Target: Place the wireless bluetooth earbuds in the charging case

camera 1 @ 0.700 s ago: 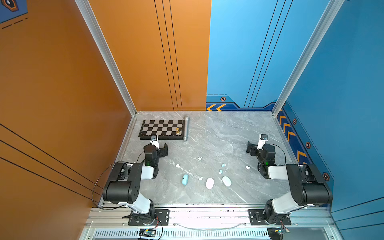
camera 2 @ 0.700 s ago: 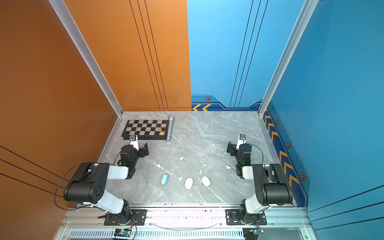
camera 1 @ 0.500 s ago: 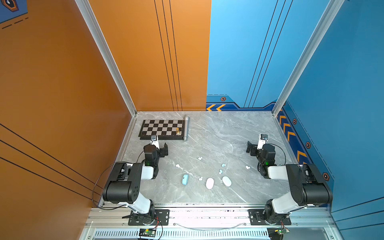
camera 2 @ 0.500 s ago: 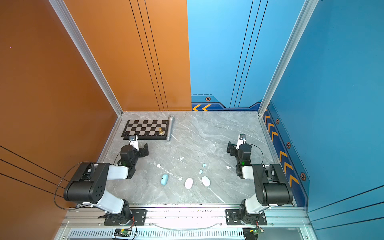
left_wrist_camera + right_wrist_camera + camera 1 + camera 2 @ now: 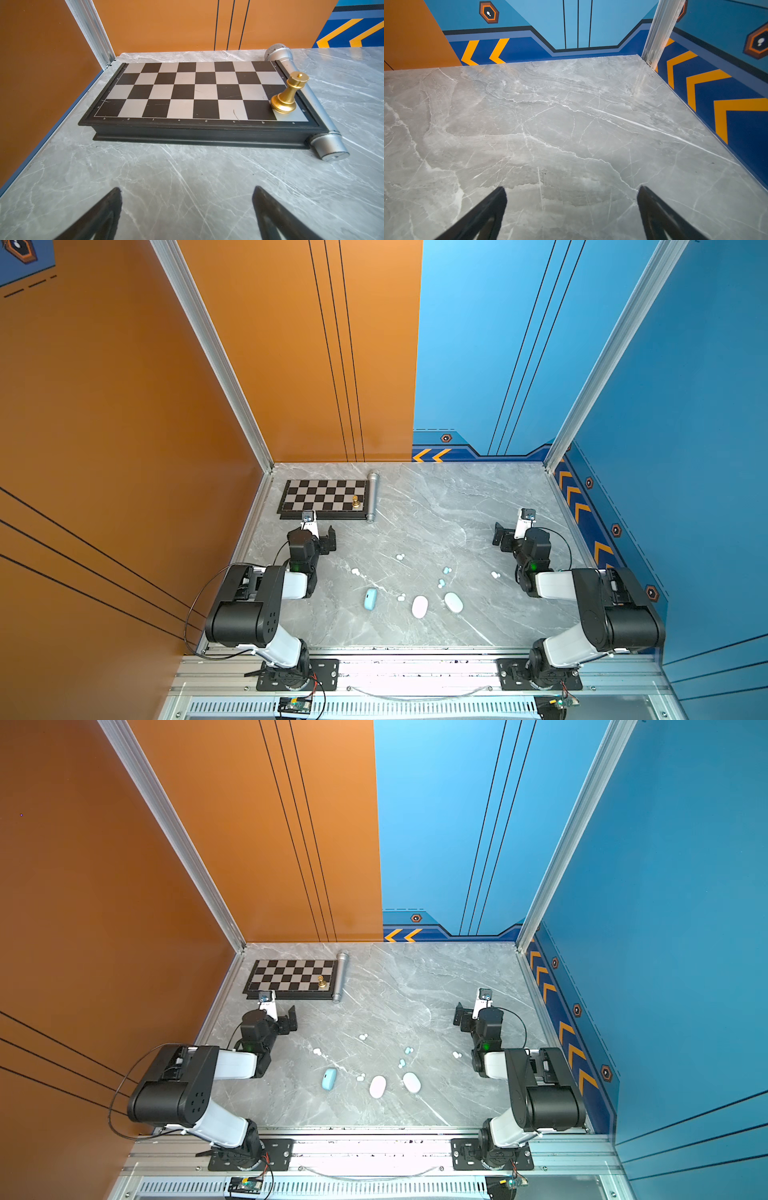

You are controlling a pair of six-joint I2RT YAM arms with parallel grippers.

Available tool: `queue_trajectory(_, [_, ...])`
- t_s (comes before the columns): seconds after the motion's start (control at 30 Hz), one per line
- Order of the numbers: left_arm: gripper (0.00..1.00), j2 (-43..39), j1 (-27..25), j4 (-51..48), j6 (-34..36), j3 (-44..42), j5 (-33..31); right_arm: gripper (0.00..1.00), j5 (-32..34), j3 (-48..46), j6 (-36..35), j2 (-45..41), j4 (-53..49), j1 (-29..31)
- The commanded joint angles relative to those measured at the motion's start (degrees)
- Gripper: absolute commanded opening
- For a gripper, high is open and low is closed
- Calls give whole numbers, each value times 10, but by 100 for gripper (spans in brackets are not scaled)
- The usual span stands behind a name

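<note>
Several tiny earbuds lie loose on the grey marble table in both top views: white ones (image 5: 355, 571) (image 5: 400, 557) (image 5: 494, 574), pale blue ones (image 5: 446, 570) (image 5: 441, 583), and one (image 5: 401, 597) beside the cases. Three pebble-shaped charging cases sit nearer the front edge, all closed: blue (image 5: 370, 599), white (image 5: 419, 606) and pale mint (image 5: 453, 602). My left gripper (image 5: 318, 533) (image 5: 187, 189) is open and empty, well back-left of the earbuds. Back-right of them my right gripper (image 5: 515, 533) (image 5: 571, 188) also stands open and empty. Neither wrist view shows earbuds or cases.
A chessboard (image 5: 324, 497) (image 5: 187, 91) lies at the back left, with a gold chess piece (image 5: 355, 501) (image 5: 287, 97) on its corner. A silver microphone (image 5: 372, 497) (image 5: 324, 124) lies along its right side. Walls enclose the table on three sides.
</note>
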Motion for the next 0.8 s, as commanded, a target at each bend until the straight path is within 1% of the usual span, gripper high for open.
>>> queue_trajectory(0.0, [98, -1, -4, 8, 7, 0, -10, 100, 12, -4, 4, 6, 14, 0])
queue_trajectory(0.47, [98, 0, -3, 8, 7, 1, -10, 100, 12, -4, 3, 6, 14, 0])
queue_trajectory(0.53, [98, -2, 5, 8, 1, 0, 1, 100, 16, -4, 2, 6, 14, 1])
queue_trajectory(0.6, [98, -31, 3, -3, 5, -3, 0, 100, 52, 9, 3, -3, -20, 11])
queue_trajectory(0.63, [98, -55, 2, -28, 7, -3, 1, 100, 67, 13, 5, -10, -29, 13])
queue_trajectory(0.7, [98, -112, -2, -93, 13, 10, 6, 100, 129, 46, 1, -47, -116, 33])
queue_trajectory(0.73, [98, -138, -4, -120, 16, 15, 14, 100, 128, 64, -9, -68, -159, 41])
queue_trajectory(0.77, [98, -172, -4, -163, 17, 24, 31, 100, 101, 88, -19, -90, -213, 48])
